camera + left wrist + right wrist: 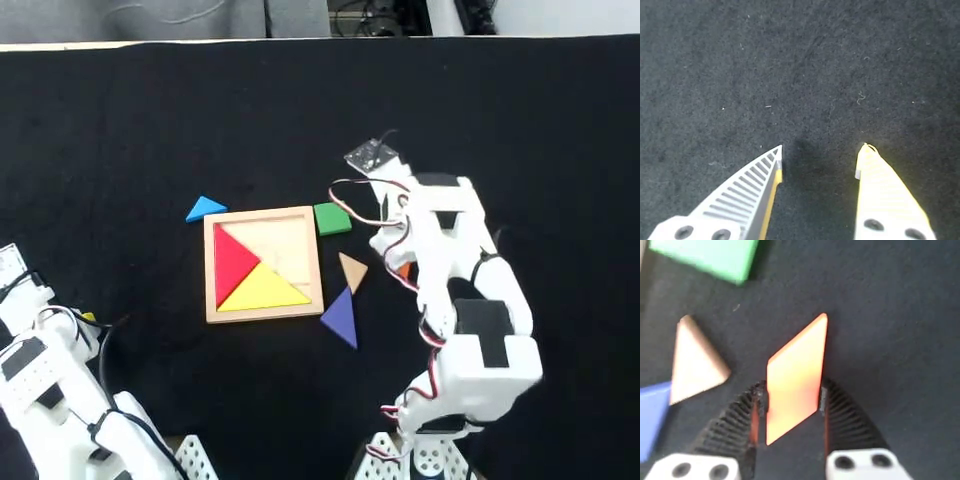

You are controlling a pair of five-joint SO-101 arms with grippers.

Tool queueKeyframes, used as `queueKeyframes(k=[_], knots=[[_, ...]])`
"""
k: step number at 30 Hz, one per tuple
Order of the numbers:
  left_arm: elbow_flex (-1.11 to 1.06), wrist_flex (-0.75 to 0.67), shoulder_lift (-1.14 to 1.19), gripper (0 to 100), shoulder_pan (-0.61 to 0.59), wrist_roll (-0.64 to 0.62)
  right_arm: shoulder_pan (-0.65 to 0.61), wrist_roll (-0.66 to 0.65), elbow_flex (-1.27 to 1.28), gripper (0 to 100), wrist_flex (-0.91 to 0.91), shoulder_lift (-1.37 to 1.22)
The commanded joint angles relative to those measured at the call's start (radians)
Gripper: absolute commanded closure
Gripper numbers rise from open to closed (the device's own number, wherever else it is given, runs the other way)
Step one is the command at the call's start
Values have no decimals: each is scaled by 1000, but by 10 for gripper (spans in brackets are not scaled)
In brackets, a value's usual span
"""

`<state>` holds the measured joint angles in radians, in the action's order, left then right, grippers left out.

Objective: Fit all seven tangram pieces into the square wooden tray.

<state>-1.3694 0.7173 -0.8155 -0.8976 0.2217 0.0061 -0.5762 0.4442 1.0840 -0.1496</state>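
From above, the square wooden tray (260, 212) lies mid-tabletop (120, 130), with a red triangle (232, 258) and a yellow triangle (263, 290) seated inside it, edge to edge. A small blue triangle (205, 208) sits just off one far corner and a green square (332, 218) just beside the other. A tan triangle (352, 270) and a violet-blue triangle (342, 318) lie close along the tray's side. My right arm (450, 270) bends over near them. The speck under it is probably the orange piece (403, 270). My left arm (40, 380) sits well apart from the tray

At my left wrist, my left pincer (821, 150) is spread wide over bare black cloth, holding nothing

At my right wrist, my right pincer (792, 387) is clamped on the orange piece (796, 365), a parallelogram gripped by two opposite edges, with the tan triangle (692, 362) near it
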Motion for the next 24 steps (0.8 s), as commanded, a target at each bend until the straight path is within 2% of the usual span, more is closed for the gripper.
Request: queueKeyframes(k=[1,8,14,20,24], knots=[[25,-11,-17,758,7,6,6,106,-59,935,80,137],[25,-11,-17,758,7,8,20,247,-12,936,98,361],[25,-11,-17,758,7,8,175,483,133,936,-51,493],[25,-11,-17,758,7,8,126,428,397,936,-192,648],[25,-11,-17,758,7,8,95,423,469,936,-269,653]])
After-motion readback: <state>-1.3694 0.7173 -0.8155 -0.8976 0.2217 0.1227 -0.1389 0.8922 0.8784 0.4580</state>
